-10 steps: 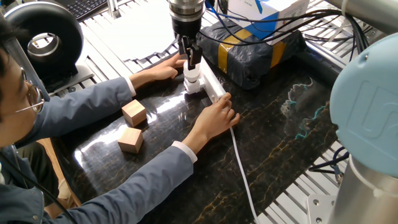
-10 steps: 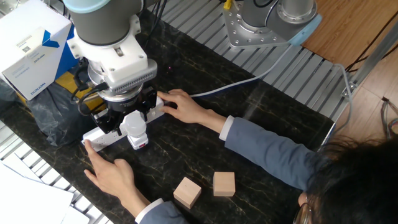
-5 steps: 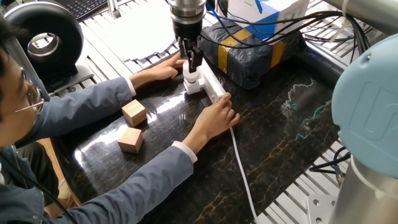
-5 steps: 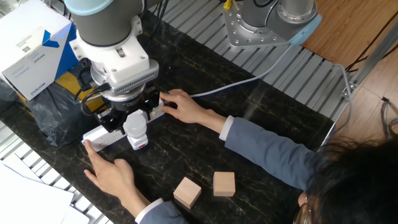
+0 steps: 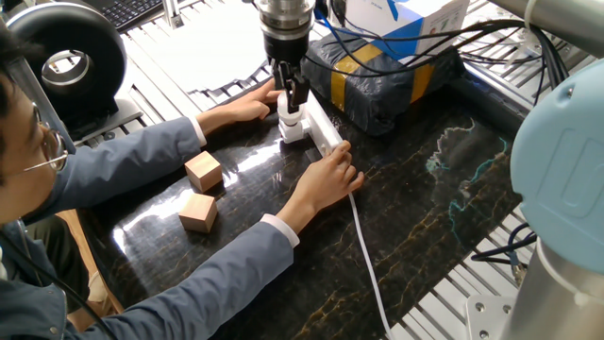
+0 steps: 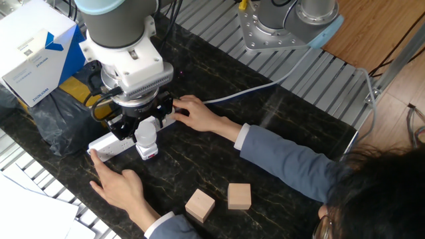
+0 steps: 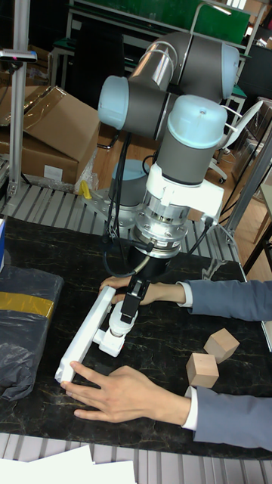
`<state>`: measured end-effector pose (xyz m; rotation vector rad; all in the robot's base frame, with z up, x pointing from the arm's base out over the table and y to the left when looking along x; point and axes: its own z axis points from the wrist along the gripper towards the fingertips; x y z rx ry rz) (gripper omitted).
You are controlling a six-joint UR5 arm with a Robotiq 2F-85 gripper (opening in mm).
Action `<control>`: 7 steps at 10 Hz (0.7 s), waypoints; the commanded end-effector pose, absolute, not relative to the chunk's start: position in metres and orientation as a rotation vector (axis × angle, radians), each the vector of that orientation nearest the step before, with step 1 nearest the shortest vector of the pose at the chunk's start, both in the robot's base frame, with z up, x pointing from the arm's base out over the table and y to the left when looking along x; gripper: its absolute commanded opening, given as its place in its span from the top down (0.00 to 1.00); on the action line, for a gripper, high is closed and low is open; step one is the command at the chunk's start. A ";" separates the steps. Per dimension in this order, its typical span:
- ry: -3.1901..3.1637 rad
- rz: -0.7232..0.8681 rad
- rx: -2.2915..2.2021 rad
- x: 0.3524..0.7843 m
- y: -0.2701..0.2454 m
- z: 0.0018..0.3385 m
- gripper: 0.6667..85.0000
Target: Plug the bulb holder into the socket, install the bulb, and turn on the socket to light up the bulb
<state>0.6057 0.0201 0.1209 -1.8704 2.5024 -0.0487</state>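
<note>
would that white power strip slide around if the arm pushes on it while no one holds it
Probably yes. The socket is a long, narrow plastic bar standing on its long edge on a glossy dark table, so it likely skids or pivots easily. The person's hands press on both ends, which hints it needs bracing. It looks rigid, unlike its thin cable, which would just flex.

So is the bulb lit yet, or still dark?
Dark, as far as the views show: the bulb shows plain white with no glow, upright on the bulb holder at the socket, the end effector closed around it.
</note>
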 end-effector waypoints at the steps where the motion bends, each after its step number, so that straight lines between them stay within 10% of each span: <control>1: 2.492 -0.048 -1.859 0.609 0.021 0.119 0.32; 7: 2.486 -0.059 -1.861 0.610 0.016 0.117 0.36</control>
